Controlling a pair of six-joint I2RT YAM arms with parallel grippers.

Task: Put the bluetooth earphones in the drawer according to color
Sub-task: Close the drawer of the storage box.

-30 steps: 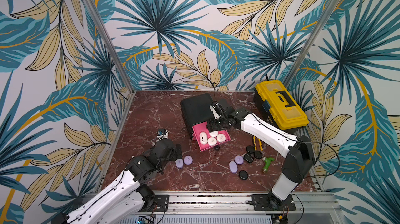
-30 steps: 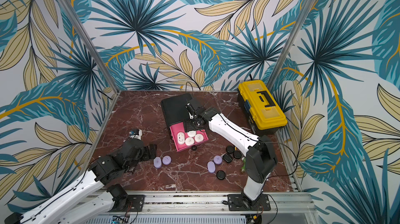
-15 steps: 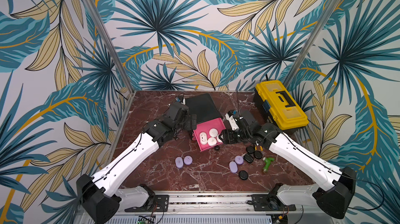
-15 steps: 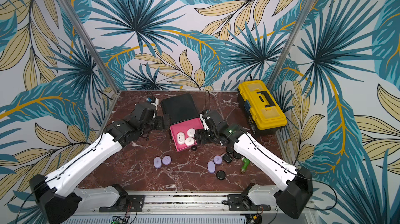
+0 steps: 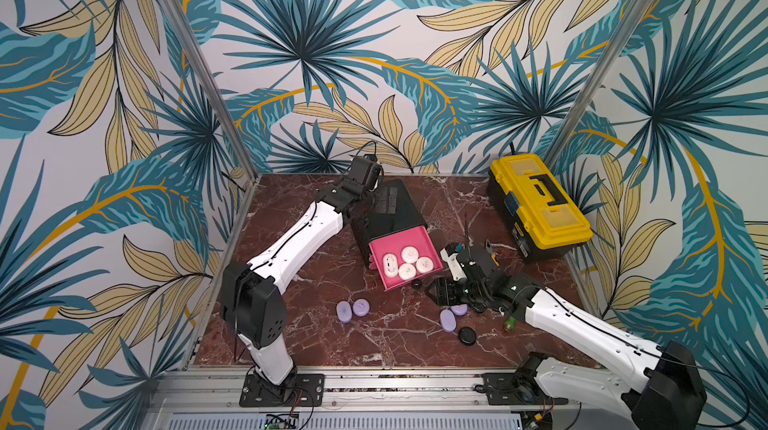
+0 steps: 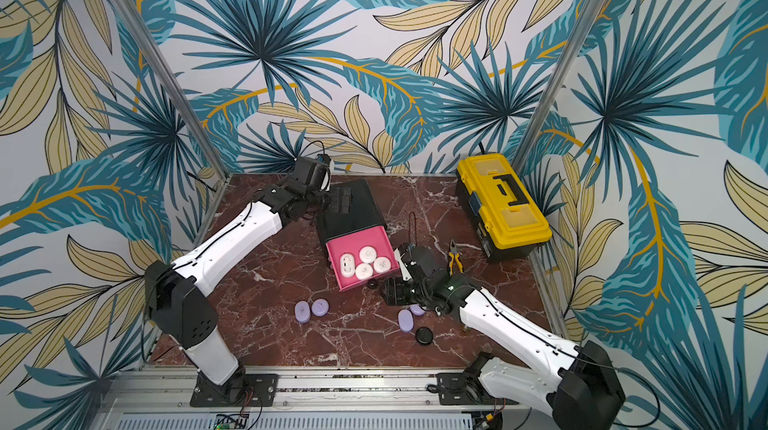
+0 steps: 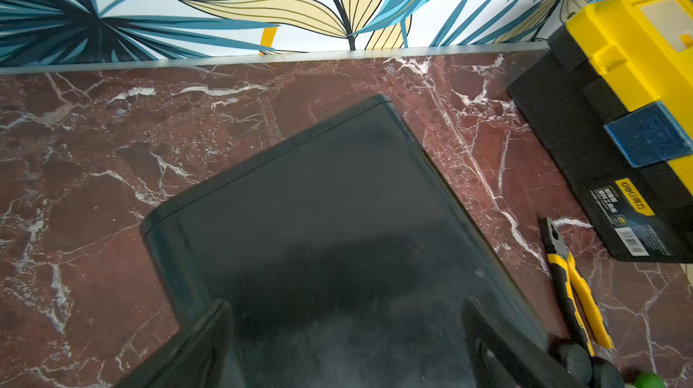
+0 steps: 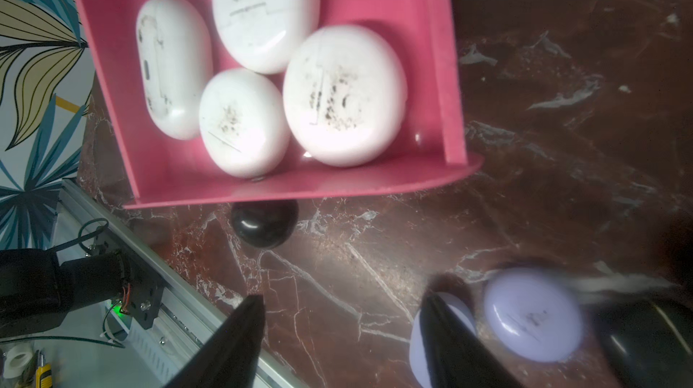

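Looking along the open pink drawer (image 5: pixel 395 239), you will see that everything turns on its slide line. It runs from the front panel straight back into the black cabinet (image 5: pixel 395 216), slanted across the table rather than square to you.

Four white cases (image 5: pixel 409 254) lie inside the drawer, touching one another, so the white set looks finished.

Your right gripper (image 5: pixel 437 293) is the nearer one to the panel. It sits just off the drawer's front corner on your right, low, with its jaws half apart and nothing between them. From the right wrist, the black knob (image 8: pixel 264 225) lies ahead of the gripper, closer to the line of one finger than to the middle of the gap. To shut the drawer you would probably need to shift across until you face the panel squarely.

Your left gripper (image 7: pixel 345 303) is at the opposite end, behind the drawer and above the cabinet's top. Its jaws are spread wide and hold nothing, and whether they touch the top is unclear.

Two lilac cases lie in front of the drawer, just beside your right gripper. Another lilac pair (image 5: pixel 360 307) lies in front toward your left, well apart, and a black case (image 5: pixel 467 335) lies farther forward.
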